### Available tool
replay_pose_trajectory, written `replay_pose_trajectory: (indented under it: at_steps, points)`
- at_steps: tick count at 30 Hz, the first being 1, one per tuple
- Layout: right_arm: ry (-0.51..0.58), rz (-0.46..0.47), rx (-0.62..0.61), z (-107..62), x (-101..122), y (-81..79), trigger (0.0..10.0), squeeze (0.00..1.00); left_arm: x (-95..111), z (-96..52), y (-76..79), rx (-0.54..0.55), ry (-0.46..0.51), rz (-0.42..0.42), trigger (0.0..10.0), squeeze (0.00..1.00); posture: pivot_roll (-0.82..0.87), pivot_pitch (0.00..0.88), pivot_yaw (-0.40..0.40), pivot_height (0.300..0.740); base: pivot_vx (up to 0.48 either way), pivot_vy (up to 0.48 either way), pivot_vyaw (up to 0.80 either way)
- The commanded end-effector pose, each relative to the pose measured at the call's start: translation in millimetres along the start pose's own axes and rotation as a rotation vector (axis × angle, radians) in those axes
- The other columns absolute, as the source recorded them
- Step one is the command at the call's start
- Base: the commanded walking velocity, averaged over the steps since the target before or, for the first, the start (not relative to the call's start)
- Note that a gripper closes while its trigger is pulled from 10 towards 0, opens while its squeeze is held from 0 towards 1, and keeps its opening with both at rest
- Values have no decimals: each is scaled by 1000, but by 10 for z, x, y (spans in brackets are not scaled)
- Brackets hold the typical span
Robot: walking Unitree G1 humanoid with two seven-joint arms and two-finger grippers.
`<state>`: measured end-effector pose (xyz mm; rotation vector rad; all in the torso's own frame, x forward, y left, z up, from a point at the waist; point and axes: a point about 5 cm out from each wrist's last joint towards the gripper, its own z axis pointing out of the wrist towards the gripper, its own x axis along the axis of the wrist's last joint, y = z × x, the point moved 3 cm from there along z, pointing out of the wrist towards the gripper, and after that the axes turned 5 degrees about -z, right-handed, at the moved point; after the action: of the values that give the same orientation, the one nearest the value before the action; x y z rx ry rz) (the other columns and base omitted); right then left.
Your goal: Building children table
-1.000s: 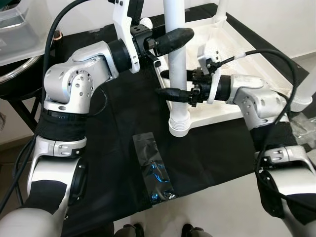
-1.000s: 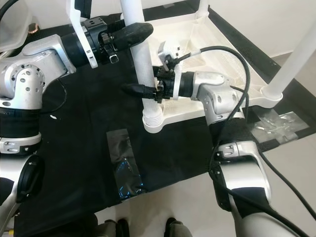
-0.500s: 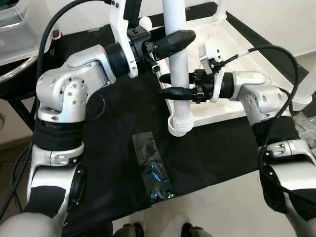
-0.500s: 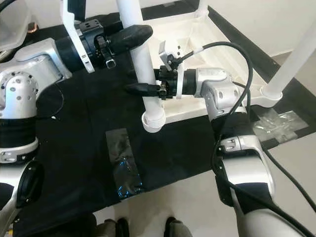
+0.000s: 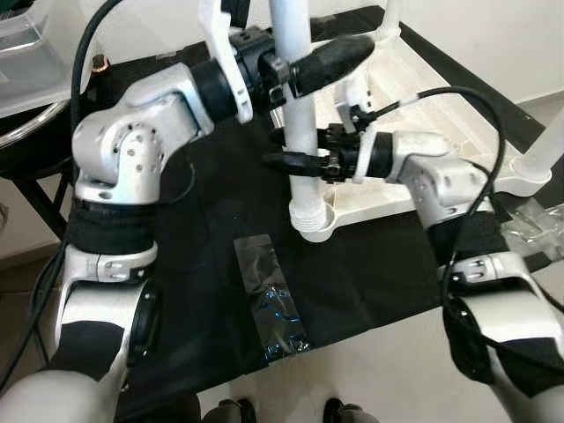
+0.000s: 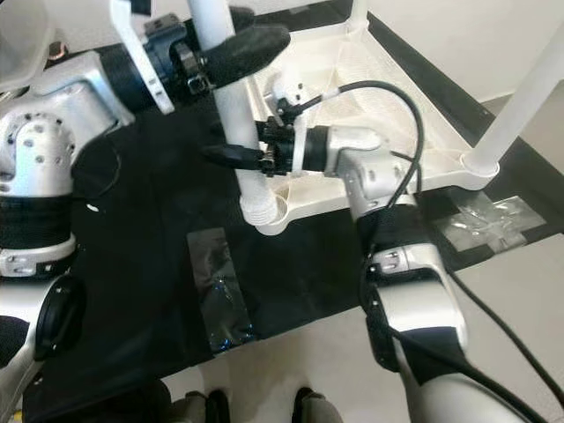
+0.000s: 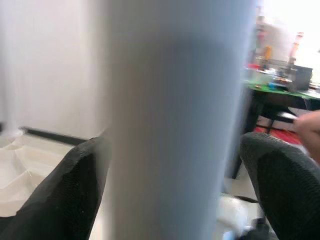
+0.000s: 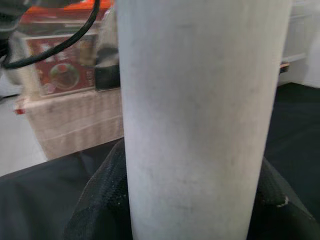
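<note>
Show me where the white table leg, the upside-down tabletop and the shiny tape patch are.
white table leg (image 5: 300, 150): left eye view, mid shaft
upside-down tabletop (image 6: 388, 97): right eye view, ribbed underside
shiny tape patch (image 5: 269, 304): left eye view, its centre

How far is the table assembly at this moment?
Done: two legs already stand in the far corners of the upturned tabletop. In hand: only the right gripper grips a third leg, its threaded end at the near corner socket. Left: seat this leg; whether a fourth is fitted cannot be told.
</note>
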<state>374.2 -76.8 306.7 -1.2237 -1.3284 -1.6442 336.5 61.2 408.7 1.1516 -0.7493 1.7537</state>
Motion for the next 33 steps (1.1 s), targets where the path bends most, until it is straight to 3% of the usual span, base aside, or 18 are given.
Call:
replay_pose_trajectory:
  at_steps: [1, 2, 7, 8, 17, 18, 19, 24, 28, 30, 31, 32, 33]
  points:
    - [34, -17, -7, 2, 55, 10, 0, 0, 43, -3, -18, 8, 19, 9, 10000, 1000, 21, 186, 24, 740, 0, 0, 0]
    - [52, -18, -66, -2, 77, 79, 0, 0, 108, -54, -118, 59, 46, 1, 10000, 1000, 21, 184, 20, 740, 0, 0, 0]
    - [82, -19, -160, 1, 126, 181, 0, 0, 185, -212, -265, 145, 73, 4, 10000, 1000, 23, 183, 13, 740, 0, 0, 0]
    - [102, -22, -209, 1, 170, 233, 0, 0, 210, -335, -333, 193, 81, 7, 10000, 1000, 23, 183, 11, 740, 0, 0, 0]
    - [151, -35, -345, -62, 306, 395, 0, 0, 248, -694, -468, 368, 127, 27, 10000, 1000, 25, 180, 5, 740, 0, 0, 0]
    - [156, -37, -361, -74, 318, 414, 0, 0, 249, -730, -481, 391, 133, 32, 10000, 251, 25, 180, 5, 740, 0, 0, 0]
    - [159, -40, -387, -93, 334, 445, 0, 0, 245, -782, -496, 423, 137, 42, 10000, 0, 23, 181, 5, 740, 0, 0, 0]
    - [170, -50, -478, -144, 380, 543, 0, 0, 201, -941, -541, 516, 141, 78, 10000, 0, 23, 181, 8, 740, 0, 0, 0]
    - [168, -63, -607, -208, 402, 652, 0, 0, 49, -1094, -566, 626, 120, 123, 10000, 0, 22, 183, 13, 740, 0, 0, 0]
    - [163, -69, -630, -220, 396, 668, 0, 0, -8, -1089, -547, 651, 104, 151, 10000, 0, 22, 183, 13, 740, 0, 0, 0]
    - [164, -71, -656, -233, 393, 685, 5961, 0, -78, -1062, -520, 682, 89, 178, 10000, 0, 23, 182, 13, 740, 0, 0, 0]
    - [162, -73, -680, -243, 386, 696, 9686, 0, -142, -1040, -507, 717, 71, 208, 10000, 0, 23, 183, 18, 740, 0, 0, 0]
    - [162, -73, -680, -243, 386, 696, 9686, 0, -142, -1040, -507, 717, 71, 208, 10000, 0, 23, 183, 18, 740, 0, 0, 0]
